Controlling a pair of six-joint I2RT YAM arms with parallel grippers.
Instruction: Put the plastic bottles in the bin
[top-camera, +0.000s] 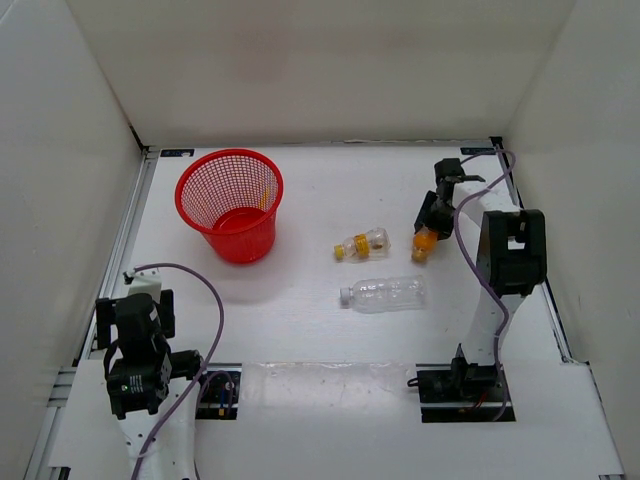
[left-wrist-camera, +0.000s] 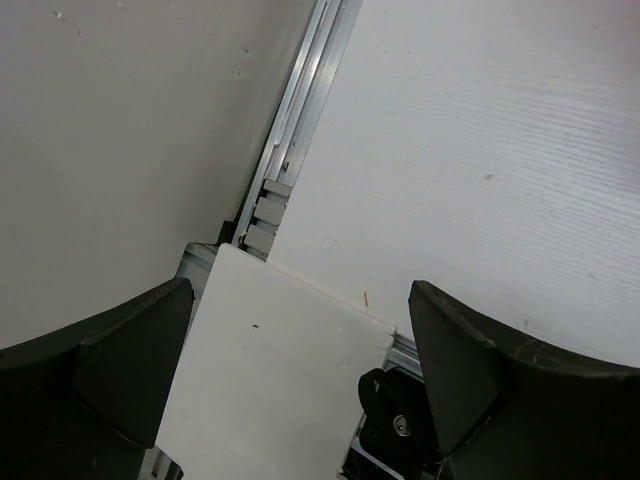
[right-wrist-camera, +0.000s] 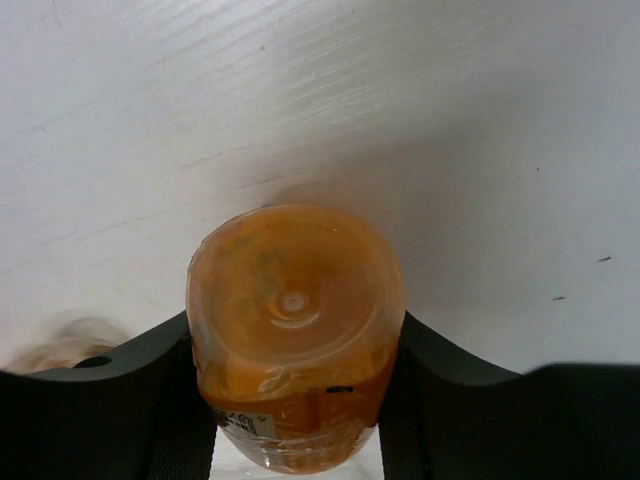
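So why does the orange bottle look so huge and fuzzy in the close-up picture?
Right wrist view: the orange bottle is very close to the camera, so it looks big and soft, with a grey shadow on the table around it. Left wrist view: the fingers are dark shapes with little detail. Top view: things look small but sharp, and the larger clear bottle shines faintly.
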